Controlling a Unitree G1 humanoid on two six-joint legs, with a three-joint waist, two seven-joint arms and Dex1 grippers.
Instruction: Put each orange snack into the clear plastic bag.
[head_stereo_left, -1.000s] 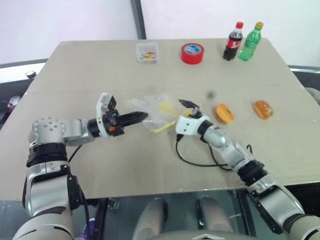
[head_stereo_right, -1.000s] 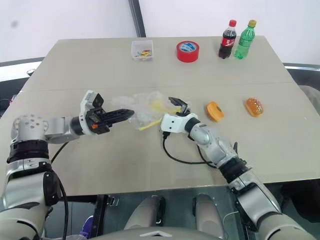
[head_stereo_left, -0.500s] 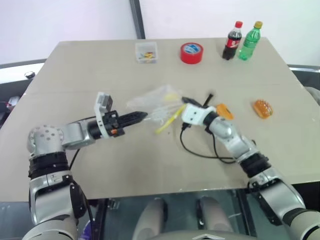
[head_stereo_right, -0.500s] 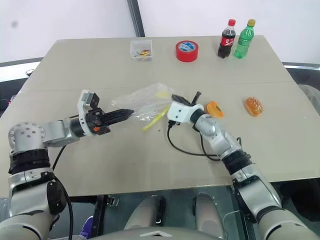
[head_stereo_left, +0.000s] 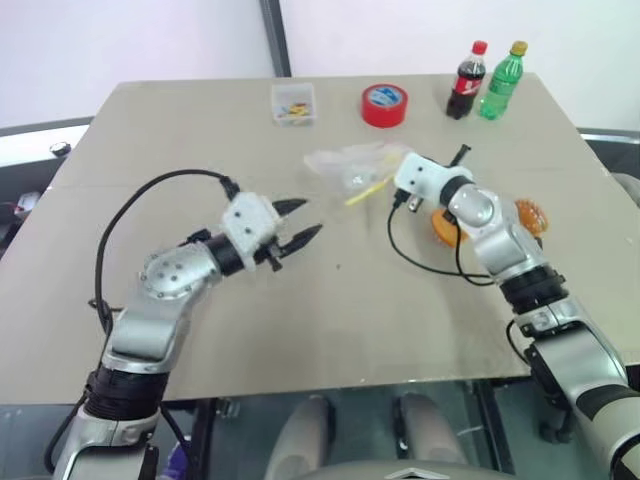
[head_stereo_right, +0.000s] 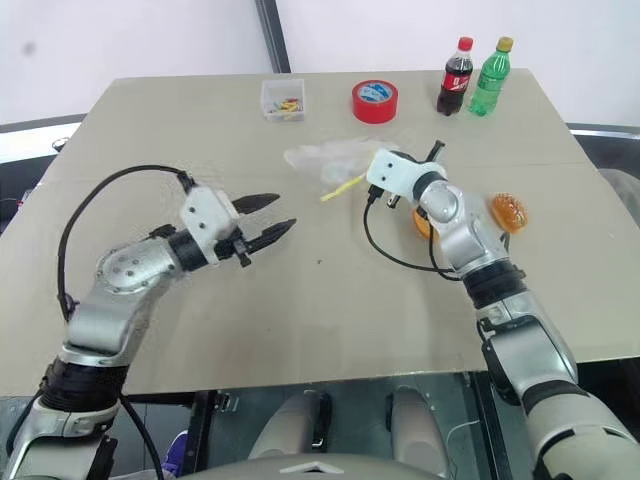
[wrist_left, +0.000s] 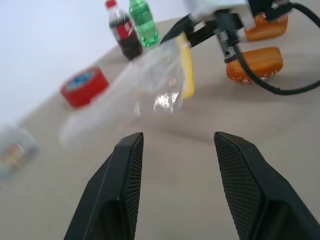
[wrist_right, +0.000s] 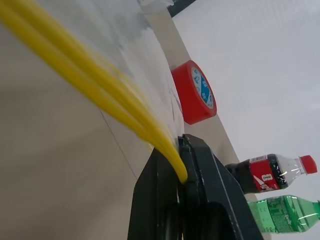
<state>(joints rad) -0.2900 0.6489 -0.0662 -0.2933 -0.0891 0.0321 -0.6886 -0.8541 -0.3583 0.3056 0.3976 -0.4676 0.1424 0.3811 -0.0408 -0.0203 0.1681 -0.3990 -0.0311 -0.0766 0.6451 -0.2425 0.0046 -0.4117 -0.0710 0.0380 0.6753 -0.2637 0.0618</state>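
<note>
Left gripper (head_stereo_left: 298, 222): my jaws stand apart, holding nothing, above the bench (head_stereo_left: 150, 130).
Right gripper (wrist_right: 186, 150): my jaws are clamped on the clear plastic bag (head_stereo_left: 352, 165) at its yellow strip.
Bag: lifted, hanging from my right jaws.
Orange snacks (wrist_left: 254, 63): on the bench beside my right arm, outside the bag.

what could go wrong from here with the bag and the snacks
The right pincer pinches the clear plastic bag only at its yellow strip, so the bag could slip out. The left pincer is open and apart from the bag, so nothing holds the mouth open for loading. The orange snacks lie partly under the right forearm; a sweep may knock them.
</note>
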